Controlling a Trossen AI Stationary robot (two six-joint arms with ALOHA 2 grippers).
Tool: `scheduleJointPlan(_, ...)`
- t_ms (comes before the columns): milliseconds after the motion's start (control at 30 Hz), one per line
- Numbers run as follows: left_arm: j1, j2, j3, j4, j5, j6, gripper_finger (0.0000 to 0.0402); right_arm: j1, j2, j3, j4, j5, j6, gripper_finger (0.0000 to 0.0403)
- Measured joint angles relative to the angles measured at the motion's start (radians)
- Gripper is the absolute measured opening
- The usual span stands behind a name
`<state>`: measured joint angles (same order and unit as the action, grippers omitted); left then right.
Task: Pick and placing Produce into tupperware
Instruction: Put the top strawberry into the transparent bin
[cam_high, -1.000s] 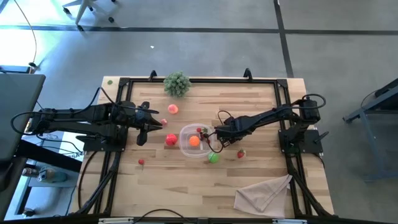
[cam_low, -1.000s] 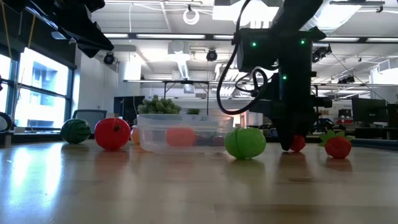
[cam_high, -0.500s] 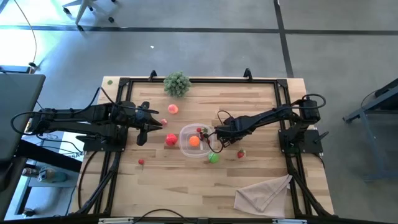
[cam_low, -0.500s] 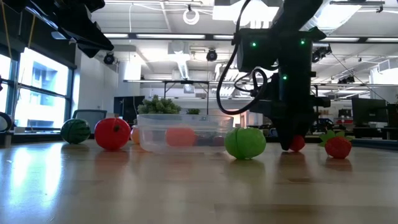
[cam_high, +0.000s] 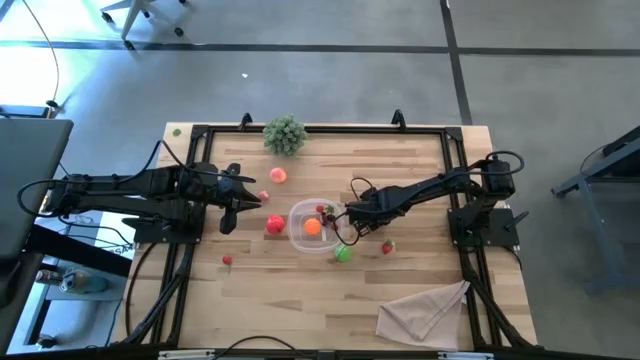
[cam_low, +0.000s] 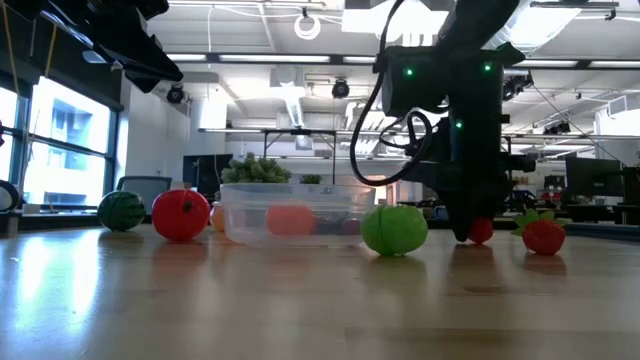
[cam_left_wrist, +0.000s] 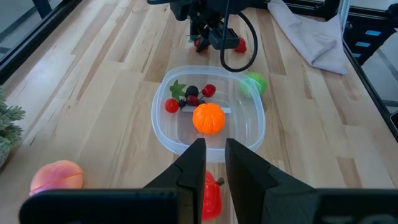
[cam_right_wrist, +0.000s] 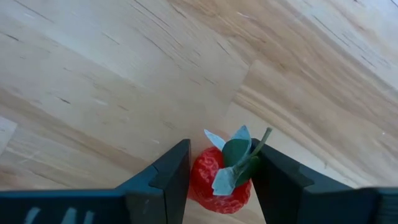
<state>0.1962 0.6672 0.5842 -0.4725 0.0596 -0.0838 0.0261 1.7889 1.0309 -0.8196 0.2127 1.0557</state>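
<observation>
The clear tupperware (cam_high: 300, 243) (cam_left_wrist: 163, 134) sits mid-table and holds an orange (cam_left_wrist: 208, 118) and a few small berries. My right gripper (cam_high: 347, 224) (cam_right_wrist: 221, 171) points down just right of it, part open around a small red strawberry (cam_right_wrist: 217, 180) with green leaves. Loose produce lies around it: a green fruit (cam_high: 343, 254), a larger strawberry (cam_high: 387, 247), a red fruit (cam_high: 275, 225) and a pink peach (cam_high: 278, 175). My left gripper (cam_high: 250, 200) (cam_left_wrist: 215, 146) hangs shut above the table to the left, holding nothing. My right gripper has the small strawberry's two sides (cam_right_wrist: 198, 177) between its two open fingers, coming from above and pointing steeply down. In the low view the berry (cam_low: 481, 231) seems to rest on the table at the fingertips, its leaves turned up.
A grey-green plant sprig (cam_high: 285, 133) stands at the far edge and a beige cloth (cam_high: 425, 310) lies at the near right. Two small red pieces (cam_high: 227, 261) (cam_high: 264, 196) lie on the left part of the table. A black frame rims the tabletop.
</observation>
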Motion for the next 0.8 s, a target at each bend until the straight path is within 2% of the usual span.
scheduleJointPlan(200, 0.0, 0.0, 0.0, 0.0, 0.0, 0.0, 0.0051, 0.0, 0.0, 0.0, -0.022, 0.02, 0.031, 0.0154)
scheduleJointPlan(500, 0.0, 0.0, 0.0, 0.0, 0.0, 0.0, 0.0051, 0.0, 0.0, 0.0, -0.027, 0.068, 0.05, 0.019)
scheduleJointPlan(800, 0.0, 0.0, 0.0, 0.0, 0.0, 0.0, 0.0051, 0.0, 0.0, 0.0, -0.03, 0.028, 0.127, 0.0197)
